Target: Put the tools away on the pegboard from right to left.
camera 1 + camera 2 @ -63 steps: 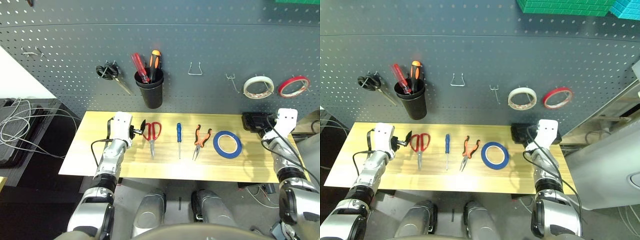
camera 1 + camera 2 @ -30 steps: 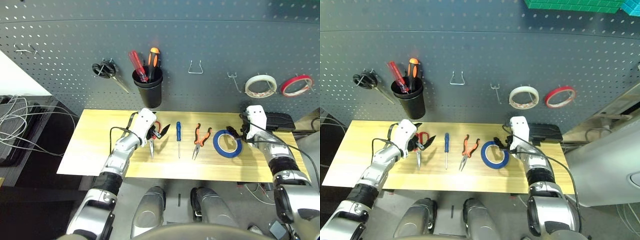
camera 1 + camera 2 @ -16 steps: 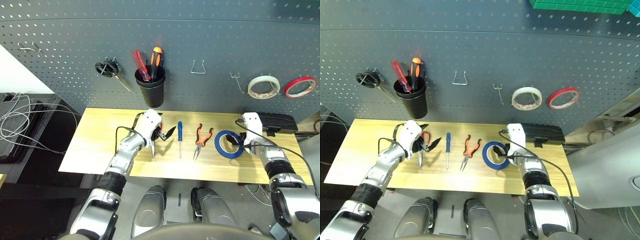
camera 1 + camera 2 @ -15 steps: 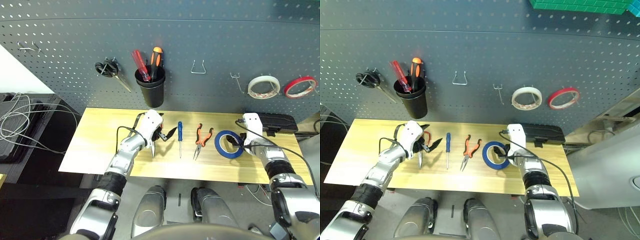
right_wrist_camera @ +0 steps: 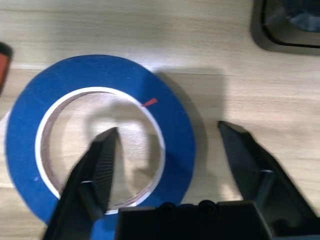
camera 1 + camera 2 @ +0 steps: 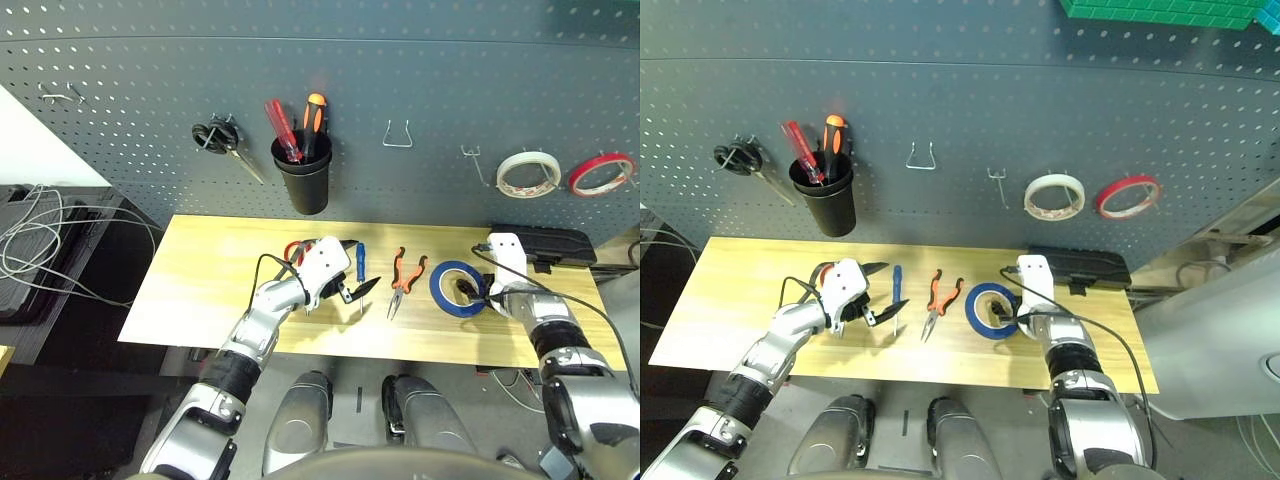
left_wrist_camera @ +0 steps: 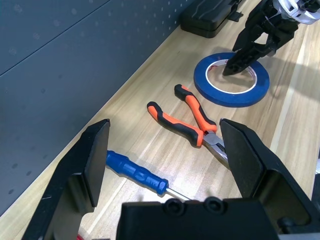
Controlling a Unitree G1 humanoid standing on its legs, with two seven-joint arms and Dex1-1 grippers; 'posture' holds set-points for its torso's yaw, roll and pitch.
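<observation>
Left gripper (image 6: 350, 279), fingers apart, has shifted rightward over the screwdriver (image 6: 359, 262); right gripper (image 5: 170, 150) straddles the blue tape ring (image 5: 180, 120) rim, unclamped.

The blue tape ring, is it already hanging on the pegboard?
No, the blue tape ring lies flat on the table, with the right gripper's fingers straddling its band.
</observation>
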